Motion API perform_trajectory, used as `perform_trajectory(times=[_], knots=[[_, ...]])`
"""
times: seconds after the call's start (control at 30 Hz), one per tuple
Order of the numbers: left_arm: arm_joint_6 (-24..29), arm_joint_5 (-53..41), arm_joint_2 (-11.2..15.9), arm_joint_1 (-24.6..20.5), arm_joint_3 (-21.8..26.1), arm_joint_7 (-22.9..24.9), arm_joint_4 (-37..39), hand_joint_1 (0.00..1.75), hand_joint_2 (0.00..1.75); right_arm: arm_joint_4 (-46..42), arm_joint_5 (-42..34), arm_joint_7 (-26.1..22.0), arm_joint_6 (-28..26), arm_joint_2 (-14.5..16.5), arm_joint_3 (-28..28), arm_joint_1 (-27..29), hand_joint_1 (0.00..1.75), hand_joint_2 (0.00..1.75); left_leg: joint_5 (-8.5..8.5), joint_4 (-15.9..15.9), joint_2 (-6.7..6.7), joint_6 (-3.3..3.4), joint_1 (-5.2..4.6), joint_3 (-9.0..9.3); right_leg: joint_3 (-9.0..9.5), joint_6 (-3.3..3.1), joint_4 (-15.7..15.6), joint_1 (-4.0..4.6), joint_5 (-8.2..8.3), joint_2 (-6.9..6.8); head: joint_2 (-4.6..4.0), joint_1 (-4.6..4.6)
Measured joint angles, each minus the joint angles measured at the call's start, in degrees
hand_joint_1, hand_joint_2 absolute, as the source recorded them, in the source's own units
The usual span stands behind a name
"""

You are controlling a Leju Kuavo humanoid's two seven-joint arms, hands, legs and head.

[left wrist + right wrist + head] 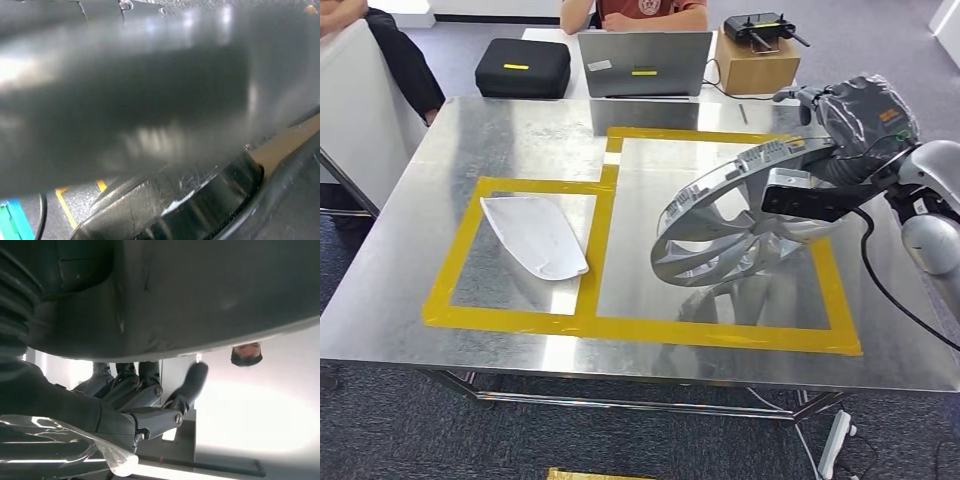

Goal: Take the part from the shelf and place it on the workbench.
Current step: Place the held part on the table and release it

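The part is a round silver spoked wheel (727,225), tilted steeply over the right yellow-taped rectangle (841,305) of the steel workbench (509,130). Its low rim is at or just above the tabletop; I cannot tell if it touches. My right hand (841,115), wrapped in clear plastic, is open beyond the wheel's raised far rim. In the right wrist view its fingers (143,395) extend past the part's edge. My left hand (113,100) is a blurred grey mass close to the lens, and its fingers cannot be read.
A white curved shell (535,238) lies in the left taped rectangle. At the far edge stand a laptop (644,62), a black case (522,67) and a cardboard box (758,62). A person (652,10) sits behind them. A white panel (358,110) leans at far left.
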Motion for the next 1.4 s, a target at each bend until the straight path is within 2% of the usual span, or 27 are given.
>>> perform_trajectory(times=[0.17,0.3,0.67,0.8,1.17,1.27,1.4], knots=[[-0.32,0.01,0.03,0.03,0.00,-0.17,0.00,0.00,1.75,0.00,0.18,-0.14,-0.17,-0.28,-0.09,0.27,0.00,0.00,0.00,0.00,0.00,0.00,0.00,0.00,0.00,0.00,0.00,0.00,0.00,0.00,0.00,0.02],[-0.34,0.02,0.04,0.04,0.00,-0.20,0.00,0.00,0.00,0.00,0.20,-0.15,-0.19,-0.55,-0.17,0.39,0.00,0.00,0.00,0.00,0.00,0.00,0.00,-0.01,0.00,0.00,0.00,0.00,0.00,0.00,0.00,0.01],[-0.30,-0.19,0.21,0.21,0.00,-0.18,0.02,0.00,0.00,0.14,2.69,-0.63,-1.44,-1.51,-1.18,0.37,0.00,0.00,0.00,0.00,0.00,0.00,0.00,-0.02,0.00,0.00,0.00,0.00,0.00,-0.01,0.00,0.01],[-0.42,-0.08,0.47,0.37,0.00,-0.17,0.05,0.00,0.00,0.72,3.33,-0.17,-0.40,-2.37,-1.44,-1.19,0.00,1.75,0.00,0.00,0.00,0.00,0.00,-0.02,0.00,0.00,0.00,0.00,0.00,-0.01,0.00,0.01],[-0.40,0.58,1.04,0.76,0.02,-0.19,0.11,0.00,0.00,2.64,-0.20,0.78,3.43,-5.55,-2.72,-3.97,0.00,1.75,0.00,0.02,-0.01,0.01,-0.03,-0.02,-0.01,0.01,0.00,-0.01,0.00,-0.01,0.00,0.02],[-0.41,0.66,1.18,0.80,0.02,-0.22,0.13,0.00,0.00,2.95,-2.52,0.66,6.59,-6.11,-2.73,-5.05,0.00,1.75,0.00,0.02,-0.01,0.01,-0.04,-0.03,-0.02,0.01,0.00,-0.03,0.01,-0.01,0.00,0.01],[-0.55,0.98,1.38,0.84,0.02,-0.35,0.13,0.00,0.00,3.65,-7.84,0.69,13.41,-6.97,-1.63,-9.02,0.00,1.75,0.00,0.01,0.00,0.01,-0.03,-0.04,-0.04,0.01,0.00,-0.03,0.01,0.00,0.00,0.00]])
